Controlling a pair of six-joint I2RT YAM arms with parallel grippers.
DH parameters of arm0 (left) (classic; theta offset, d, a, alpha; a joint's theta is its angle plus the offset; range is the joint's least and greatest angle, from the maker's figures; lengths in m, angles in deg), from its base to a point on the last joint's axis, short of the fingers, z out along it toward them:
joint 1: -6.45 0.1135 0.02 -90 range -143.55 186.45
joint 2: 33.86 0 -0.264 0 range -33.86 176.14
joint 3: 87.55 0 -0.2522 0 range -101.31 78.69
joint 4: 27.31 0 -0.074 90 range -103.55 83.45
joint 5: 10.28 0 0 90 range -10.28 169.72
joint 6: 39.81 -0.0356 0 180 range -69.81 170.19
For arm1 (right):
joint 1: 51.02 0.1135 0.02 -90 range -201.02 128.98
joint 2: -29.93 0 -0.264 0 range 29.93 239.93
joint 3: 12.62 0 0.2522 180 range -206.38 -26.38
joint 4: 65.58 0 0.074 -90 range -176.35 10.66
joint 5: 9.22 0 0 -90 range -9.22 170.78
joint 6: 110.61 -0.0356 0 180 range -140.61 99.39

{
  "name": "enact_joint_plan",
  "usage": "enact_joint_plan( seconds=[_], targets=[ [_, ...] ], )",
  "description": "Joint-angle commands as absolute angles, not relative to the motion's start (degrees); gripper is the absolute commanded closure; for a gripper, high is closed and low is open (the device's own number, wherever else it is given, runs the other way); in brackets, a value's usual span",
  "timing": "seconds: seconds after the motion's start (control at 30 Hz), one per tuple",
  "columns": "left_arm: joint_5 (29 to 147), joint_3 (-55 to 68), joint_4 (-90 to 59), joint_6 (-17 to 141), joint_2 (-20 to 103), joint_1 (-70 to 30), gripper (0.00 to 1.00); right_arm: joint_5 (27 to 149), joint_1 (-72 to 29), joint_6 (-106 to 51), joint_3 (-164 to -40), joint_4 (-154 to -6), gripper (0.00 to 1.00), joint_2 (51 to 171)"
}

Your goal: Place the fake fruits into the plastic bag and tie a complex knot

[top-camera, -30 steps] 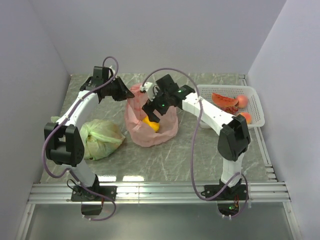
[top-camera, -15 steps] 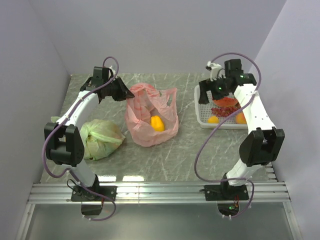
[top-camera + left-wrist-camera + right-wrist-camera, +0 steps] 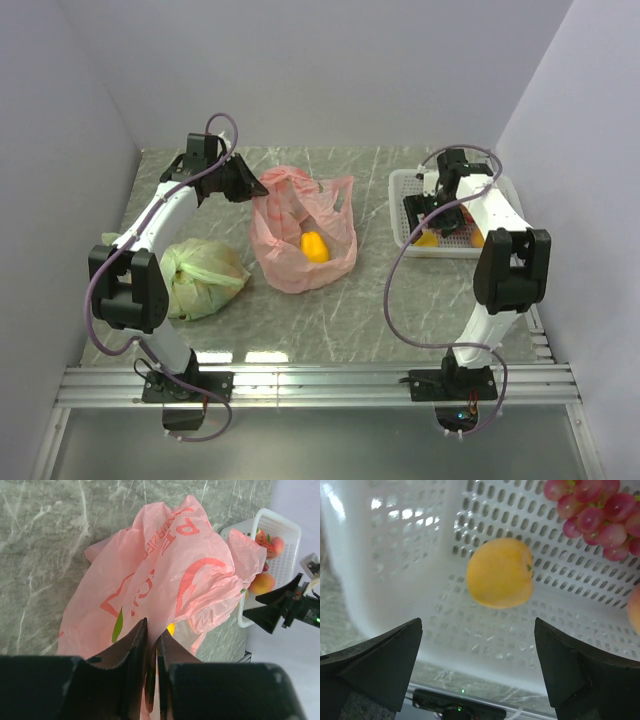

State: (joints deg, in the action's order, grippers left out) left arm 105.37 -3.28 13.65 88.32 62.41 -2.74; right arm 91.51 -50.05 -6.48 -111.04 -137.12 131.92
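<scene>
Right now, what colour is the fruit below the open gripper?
Yellow-orange fruit; right wrist view.

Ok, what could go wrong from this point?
1. The left gripper pinches only a thin fold of the plastic bag; the film could slip out and the mouth might sag shut.
2. The right gripper hangs open over the round orange fruit in the white basket; closing off-centre might squirt it toward the grapes.

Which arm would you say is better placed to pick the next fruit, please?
Right. The right gripper hangs open just above the white basket, the yellow-orange fruit framed between its fingers. The left gripper is shut on the rim of the pink bag.
</scene>
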Motion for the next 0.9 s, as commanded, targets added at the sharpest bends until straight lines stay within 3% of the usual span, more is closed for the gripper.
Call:
enact_joint_plan(
  seconds=[0.0,0.4,0.57,0.7,0.87],
  targets=[
    [105.1,-3.7,12.2,86.8,62.5,-2.6,0.81,88.5,-50.0,-10.3,-111.4,-132.9,0.00,134.5],
    [105.0,-4.5,12.3,86.4,63.3,-2.7,0.81,85.5,-50.1,-14.6,-110.0,-130.2,0.12,142.3],
    [105.2,-5.9,12.5,86.6,64.1,-2.7,0.82,88.2,-50.3,-13.7,-115.7,-134.4,0.44,140.7],
    [105.6,-5.9,12.2,86.7,64.1,-2.7,0.84,96.2,-50.2,-11.9,-119.8,-135.8,0.46,135.1],
    [106.3,-5.6,11.8,87.1,64.2,-2.7,0.86,107.9,-45.3,-10.2,-124.5,-133.0,0.55,129.1]
  ],
)
